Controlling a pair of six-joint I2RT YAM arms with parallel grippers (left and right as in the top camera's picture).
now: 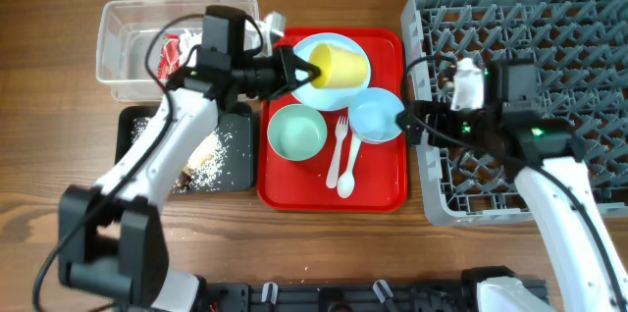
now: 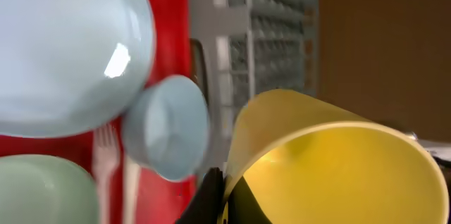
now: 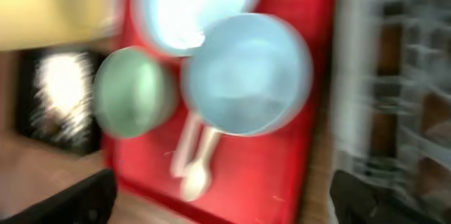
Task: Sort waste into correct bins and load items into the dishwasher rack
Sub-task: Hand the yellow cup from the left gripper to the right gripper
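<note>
clear tub point(image 1: 118, 32): far left; red wrapper point(image 1: 174, 52) lies inside.
black tray point(image 1: 231, 160): just in front of the tub; crumbs point(image 1: 201, 170) scattered on it.
left claw point(image 1: 308, 71): pinching the yellow cup point(image 1: 341, 65) by its rim.
yellow cup: tipped on its side over the blue plate point(image 1: 339, 99), mouth toward the claw; contact with the plate cannot be told. judged light, stiff and smooth, so the thin rim is the natural hold, though it may swing if the pinch slackens.
green bowl point(image 1: 297, 130), fork point(image 1: 334, 150), spoon point(image 1: 345, 167), small blue bowl point(image 1: 376, 116): on the red tray point(image 1: 383, 189).
right claw point(image 1: 410, 121): spread, empty, just beside the small blue bowl's right rim.
rack point(image 1: 589, 37): far right; pegs bare where visible.
</note>
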